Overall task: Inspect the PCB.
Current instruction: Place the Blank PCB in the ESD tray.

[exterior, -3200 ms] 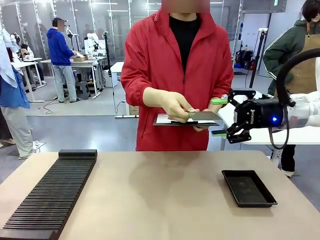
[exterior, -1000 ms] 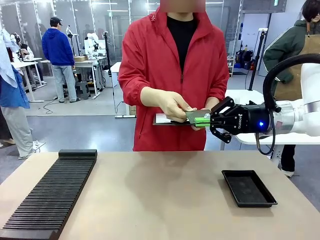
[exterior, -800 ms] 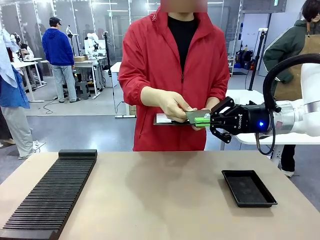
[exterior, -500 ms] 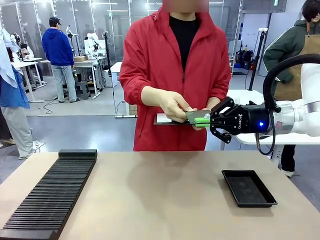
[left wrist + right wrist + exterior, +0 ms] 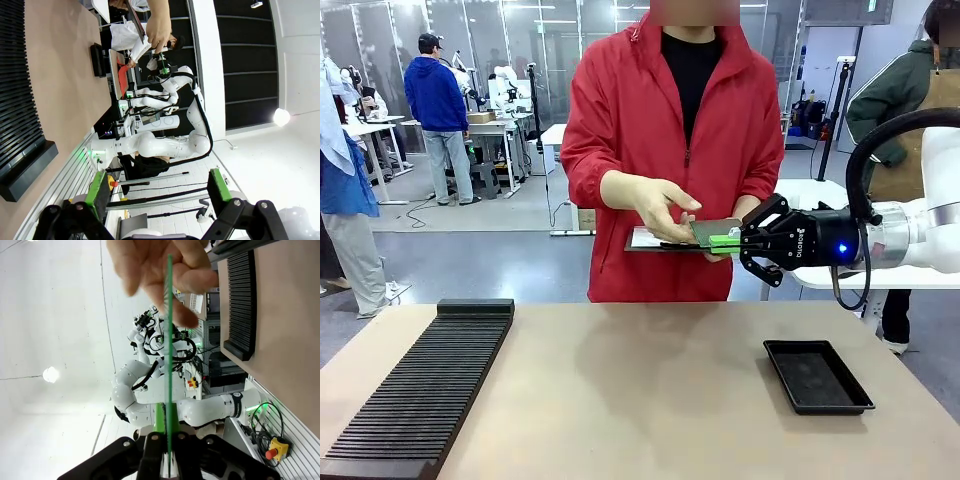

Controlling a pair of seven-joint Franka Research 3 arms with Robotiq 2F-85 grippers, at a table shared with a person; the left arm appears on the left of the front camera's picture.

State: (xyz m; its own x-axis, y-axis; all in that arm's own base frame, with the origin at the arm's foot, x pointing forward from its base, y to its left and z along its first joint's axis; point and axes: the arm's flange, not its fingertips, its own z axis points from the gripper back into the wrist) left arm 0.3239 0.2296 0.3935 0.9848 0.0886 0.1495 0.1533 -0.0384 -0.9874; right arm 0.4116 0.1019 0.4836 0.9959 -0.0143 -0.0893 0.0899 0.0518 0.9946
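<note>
Out at one o'clock above the table (image 5: 640, 400), your right gripper (image 5: 725, 241) is clamped on one edge of the PCB (image 5: 713, 231), with the person's hand (image 5: 663, 205) at its nine o'clock over the far end. Pull back while that hand has hold and the thin-edge pinch could slip or twist the board. Your left gripper (image 5: 157, 187) hangs with jaws apart.

Your front camera looks across the table (image 5: 650, 390) at the person (image 5: 670, 150) opposite. Your left wrist camera, rolled sideways, views that table from well back. Your right wrist camera sits close to the person's hand (image 5: 150, 265), with the table alongside.
</note>
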